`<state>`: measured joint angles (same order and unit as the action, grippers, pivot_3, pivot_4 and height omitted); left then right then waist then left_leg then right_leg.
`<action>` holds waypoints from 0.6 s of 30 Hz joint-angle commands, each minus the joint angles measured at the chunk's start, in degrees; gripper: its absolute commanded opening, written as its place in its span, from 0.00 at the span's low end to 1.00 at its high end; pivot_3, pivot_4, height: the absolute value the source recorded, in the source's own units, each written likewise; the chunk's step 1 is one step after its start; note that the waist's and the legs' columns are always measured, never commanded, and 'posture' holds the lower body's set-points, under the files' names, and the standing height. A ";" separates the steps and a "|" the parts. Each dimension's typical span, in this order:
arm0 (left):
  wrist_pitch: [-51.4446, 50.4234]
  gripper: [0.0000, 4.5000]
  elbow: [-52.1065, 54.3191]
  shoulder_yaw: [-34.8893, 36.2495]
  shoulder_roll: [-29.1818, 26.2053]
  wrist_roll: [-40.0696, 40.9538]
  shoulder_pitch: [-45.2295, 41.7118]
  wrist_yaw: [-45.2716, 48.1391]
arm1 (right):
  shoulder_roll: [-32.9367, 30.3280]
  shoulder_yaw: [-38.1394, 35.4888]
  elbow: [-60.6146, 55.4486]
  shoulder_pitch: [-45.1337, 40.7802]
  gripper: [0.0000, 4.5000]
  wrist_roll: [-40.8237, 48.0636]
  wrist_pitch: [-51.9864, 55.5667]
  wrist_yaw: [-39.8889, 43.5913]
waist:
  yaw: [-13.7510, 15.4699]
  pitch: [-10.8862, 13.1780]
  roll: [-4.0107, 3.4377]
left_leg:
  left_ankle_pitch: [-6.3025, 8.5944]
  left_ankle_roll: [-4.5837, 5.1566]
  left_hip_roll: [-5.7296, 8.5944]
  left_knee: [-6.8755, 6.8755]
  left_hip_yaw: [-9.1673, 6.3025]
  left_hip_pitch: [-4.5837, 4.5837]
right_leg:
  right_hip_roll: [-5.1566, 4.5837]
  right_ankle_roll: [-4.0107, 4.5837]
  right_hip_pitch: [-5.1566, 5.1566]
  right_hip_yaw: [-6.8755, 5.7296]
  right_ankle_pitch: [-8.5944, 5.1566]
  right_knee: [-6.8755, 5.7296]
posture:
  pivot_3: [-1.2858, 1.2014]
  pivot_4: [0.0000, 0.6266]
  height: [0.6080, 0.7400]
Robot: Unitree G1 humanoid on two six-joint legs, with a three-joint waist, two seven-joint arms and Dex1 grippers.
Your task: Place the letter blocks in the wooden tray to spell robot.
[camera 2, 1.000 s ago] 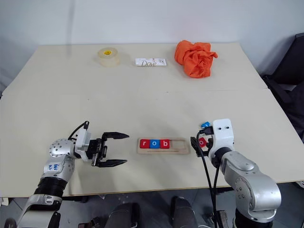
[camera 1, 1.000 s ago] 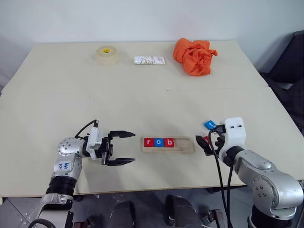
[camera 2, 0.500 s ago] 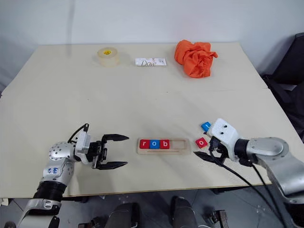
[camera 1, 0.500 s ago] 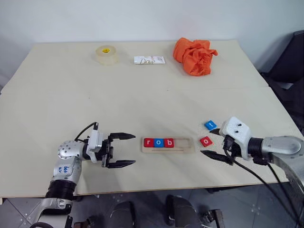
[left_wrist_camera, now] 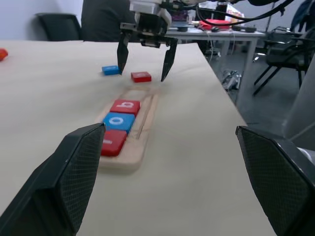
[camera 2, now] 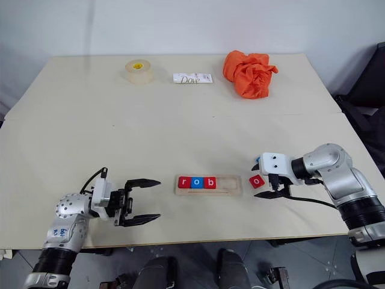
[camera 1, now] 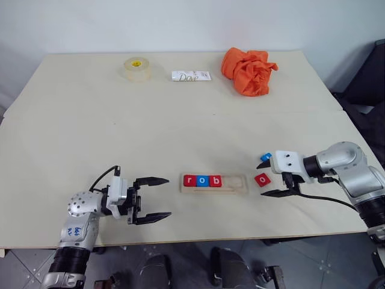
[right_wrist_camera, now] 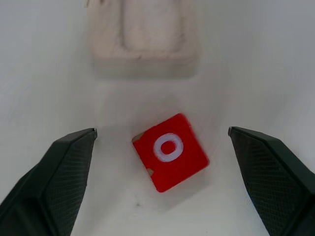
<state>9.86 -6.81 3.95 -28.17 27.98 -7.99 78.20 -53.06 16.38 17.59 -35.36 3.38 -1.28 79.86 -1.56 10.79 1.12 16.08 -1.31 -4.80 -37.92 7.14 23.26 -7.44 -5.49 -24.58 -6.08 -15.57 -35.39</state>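
Letter blocks (camera 1: 202, 180) reading "r", "o", "b" (red, blue, red) fill the left part of the wooden tray (camera 1: 239, 183). Right gripper (camera 1: 272, 178) stands wide open, empty, straddling a loose red "o" block (right_wrist_camera: 170, 152) just beside the tray's right end; contact not evident. A blue block (camera 1: 265, 158) lies near it, letter unreadable. Left gripper (camera 1: 160, 197) is wide open, holding nothing, left of the tray. A white bar (camera 1: 190, 76) reads "Dove". Beige table (camera 1: 180, 126) also carries a tape roll (camera 1: 136, 68) and orange cloth (camera 1: 247, 70).
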 commanded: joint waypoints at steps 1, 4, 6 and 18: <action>-0.23 1.00 4.01 1.48 -0.82 1.45 1.77 -1.55 | 0.41 1.46 3.53 -2.52 0.96 -2.62 -3.29 3.18 | 0.03 0.00 0.00 | 0.00 0.00 0.00 -0.03 -0.01 0.00 | 0.00 0.00 0.01 0.00 0.00 -0.01 | 0.52 0.24 1.00; -0.35 1.00 5.15 1.71 -0.78 1.45 2.62 -2.40 | 1.14 2.15 5.67 -3.88 0.80 -3.66 -4.34 4.44 | 0.05 0.00 0.00 | 0.01 -0.01 0.00 -0.08 -0.03 -0.01 | -0.01 0.00 0.03 -0.01 0.00 -0.05 | 0.52 0.24 1.00; -0.32 1.00 5.49 1.66 -0.64 1.31 2.77 -2.94 | 1.97 2.31 7.34 -4.94 0.64 -4.30 -4.85 4.72 | -0.03 0.00 0.00 | 0.01 -0.01 -0.01 -0.11 -0.03 -0.02 | -0.01 0.00 0.03 0.00 0.00 -0.09 | 0.52 0.24 1.00; -0.26 1.00 3.87 1.05 -0.99 1.47 0.95 -1.86 | 2.52 -5.46 -11.65 -1.99 0.32 4.77 19.41 0.58 | 0.06 0.00 -0.01 | -0.04 -0.09 -0.03 -0.12 -0.05 -0.04 | -0.02 0.06 -0.03 0.01 -0.01 -0.24 | 0.52 0.24 1.00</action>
<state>9.38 -3.21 4.54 -28.41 28.10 -6.43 75.53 -50.30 14.52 13.23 -37.79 4.16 10.79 81.80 -1.49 10.78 1.11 16.06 -1.43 -4.84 -38.03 7.07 23.22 -7.45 -5.41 -24.63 -6.08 -15.60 -35.64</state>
